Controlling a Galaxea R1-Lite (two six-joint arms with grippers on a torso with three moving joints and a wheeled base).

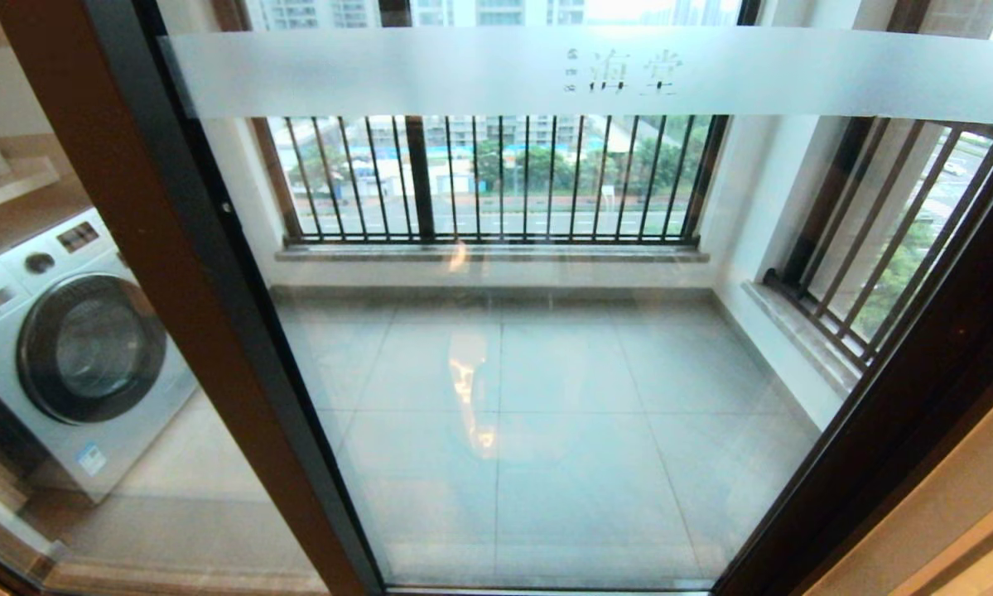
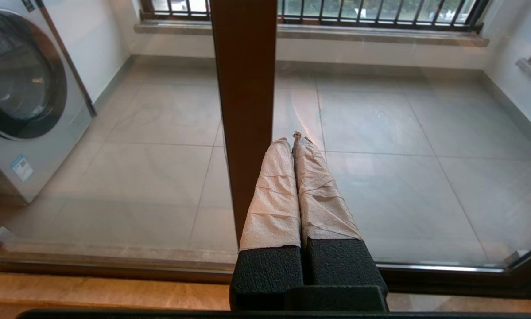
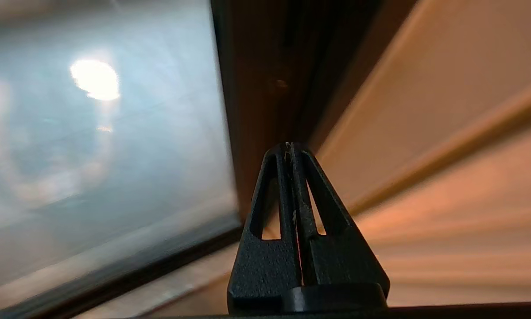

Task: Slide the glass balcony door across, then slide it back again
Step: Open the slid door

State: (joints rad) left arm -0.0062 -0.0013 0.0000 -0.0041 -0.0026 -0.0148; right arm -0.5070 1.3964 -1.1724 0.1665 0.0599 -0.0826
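The glass balcony door [image 1: 546,397] fills the head view, a clear pane with a frosted band of characters [image 1: 595,70] near its top. Its brown left stile [image 1: 190,273] slants down the left side, and its dark right stile [image 1: 902,414] meets the jamb. Neither arm shows in the head view. In the left wrist view my left gripper [image 2: 292,138] is shut, its taped fingers lying just beside the brown stile [image 2: 245,110], with nothing between them. My right gripper [image 3: 288,147] is shut too, pointing at the dark right stile [image 3: 265,88] beside the glass [image 3: 101,133].
A white washing machine [image 1: 65,348] stands on the balcony behind the glass at the left. Black barred railing windows [image 1: 496,178] line the back and right. The tan wall [image 3: 424,110] is right of the door, and a tan sill [image 2: 106,290] runs below the track.
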